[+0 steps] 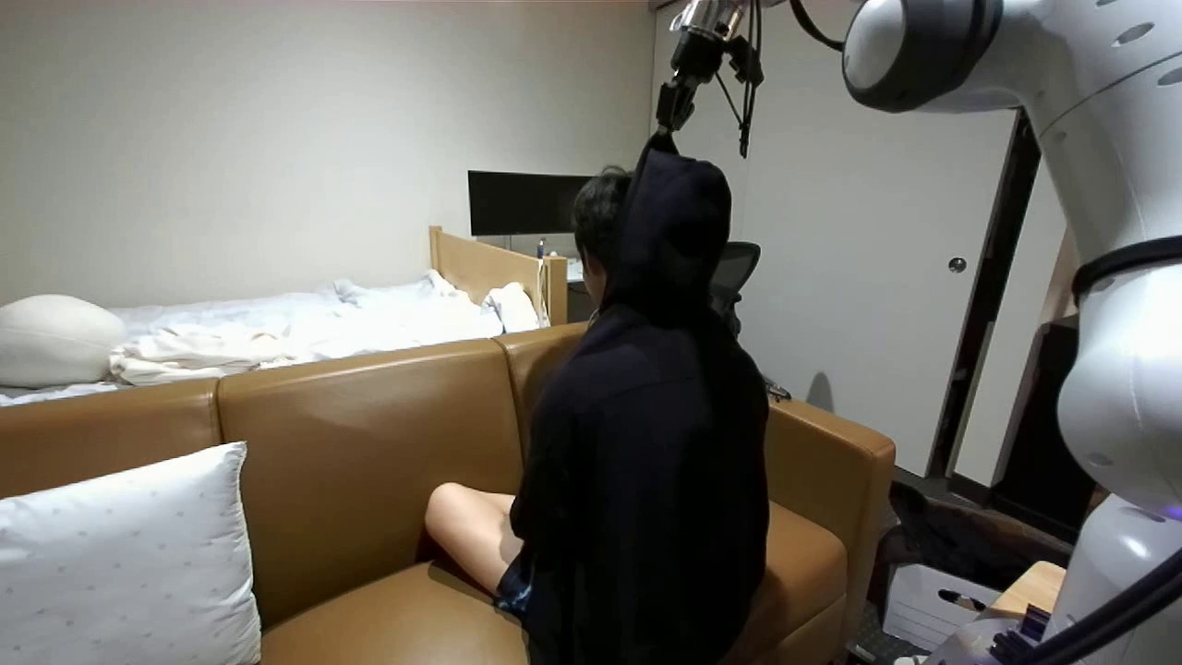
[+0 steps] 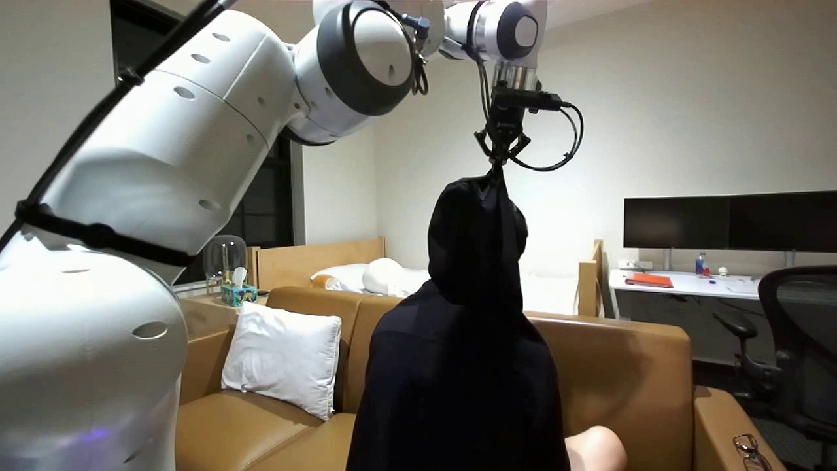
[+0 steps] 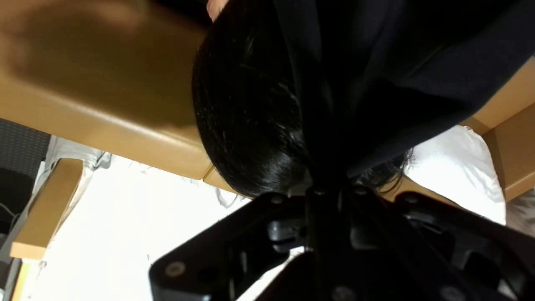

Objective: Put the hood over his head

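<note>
In an exterior view, a brown sofa (image 2: 614, 366) holds a white pillow (image 2: 282, 356) at its left and a pair of glasses (image 2: 751, 453) on its near right arm (image 2: 716, 409). On the sofa's far side stands a wooden-framed bed (image 2: 320, 258) with a pale round cushion (image 2: 384, 277) on white bedding (image 2: 548, 299). Far left, a tissue box (image 2: 239, 296) sits just right of a glass dome (image 2: 225, 258). Far right, two dark monitors (image 2: 693, 222) rise above a white desk (image 2: 686, 286) bearing a bottle (image 2: 700, 265) and an orange folder (image 2: 649, 280); a black mesh chair (image 2: 801, 347) stands nearer.
</note>
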